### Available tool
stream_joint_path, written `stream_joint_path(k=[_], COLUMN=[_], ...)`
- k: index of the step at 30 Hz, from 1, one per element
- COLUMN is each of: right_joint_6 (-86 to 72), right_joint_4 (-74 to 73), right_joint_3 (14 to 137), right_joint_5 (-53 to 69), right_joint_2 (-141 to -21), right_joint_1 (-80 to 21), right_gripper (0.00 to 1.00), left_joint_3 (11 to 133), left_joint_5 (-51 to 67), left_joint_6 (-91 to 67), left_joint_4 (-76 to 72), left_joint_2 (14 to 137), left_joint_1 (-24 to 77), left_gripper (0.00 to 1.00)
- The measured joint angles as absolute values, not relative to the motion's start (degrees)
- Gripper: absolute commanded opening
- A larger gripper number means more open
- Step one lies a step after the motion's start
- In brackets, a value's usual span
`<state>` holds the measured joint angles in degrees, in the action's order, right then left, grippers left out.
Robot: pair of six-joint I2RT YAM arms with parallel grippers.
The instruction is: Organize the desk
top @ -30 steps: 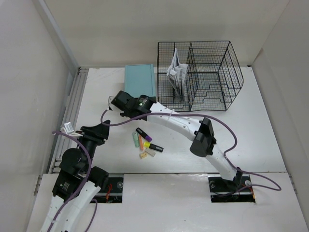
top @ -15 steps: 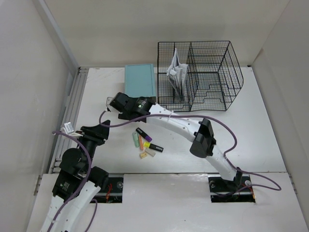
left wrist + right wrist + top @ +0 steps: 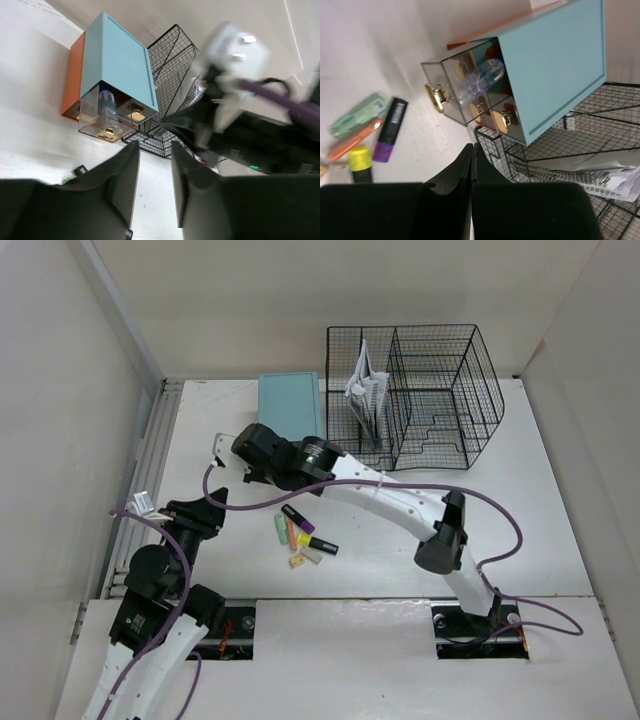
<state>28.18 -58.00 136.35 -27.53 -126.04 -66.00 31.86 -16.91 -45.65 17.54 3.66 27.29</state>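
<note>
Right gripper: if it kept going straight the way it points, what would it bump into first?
Probably the clear drawers fronting the teal drawer box; the shut right gripper aims at them in its wrist view. A corner of the wire rack sits close beside that line; depth is unclear.

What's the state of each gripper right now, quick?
Left gripper: partly open, nothing held.
Right gripper: shut, empty.

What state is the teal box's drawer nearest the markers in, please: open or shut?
Partly open: the clear drawer juts out of the teal box, ahead of the drawers beside it.
</note>
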Motion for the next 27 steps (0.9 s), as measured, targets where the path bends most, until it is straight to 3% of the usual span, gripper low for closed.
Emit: stream_joint_path(k=[1,5,10,16,22,27], right_joint_6=[27.7,25.4,22.5,21.1,21.3,21.8], right_joint_4=[-57.5,-56.9,-56.0,-55.9,-56.1,-55.4], right_joint_3=[135.2,131.3,129.8,129.3,125.2,121.4], right_joint_5=[-26.1,-20.1,-7.2,16.0,29.6,35.3], right_joint_2=[-124.3,-117.8,-114.7,-114.7,-112.9,-109.9], right_joint_1=[-66.0,-64.0,-52.3,-32.8,-29.4,-30.9], right_gripper=[0.0,0.0,0.0,0.0,0.0,0.0], left_joint_3=[31.8,29.6,22.0,19.0,19.9,22.3], left_joint_5=[-16.9,-15.7,-11.7,-6.0,-4.0,-3.0], left_joint_6=[-45.7,-46.2,-48.6,-50.8,-51.2,-51.3], left_joint_4=[17.1,13.1,3.6,-8.7,-15.6,-20.1], left_joint_2=[4.1,7.1,15.2,34.8,44.6,51.6], left_joint_1=[27.3,27.3,27.3,27.3,27.3,26.0], left_gripper=[0.18,0.01,0.0,0.0,0.26,0.37])
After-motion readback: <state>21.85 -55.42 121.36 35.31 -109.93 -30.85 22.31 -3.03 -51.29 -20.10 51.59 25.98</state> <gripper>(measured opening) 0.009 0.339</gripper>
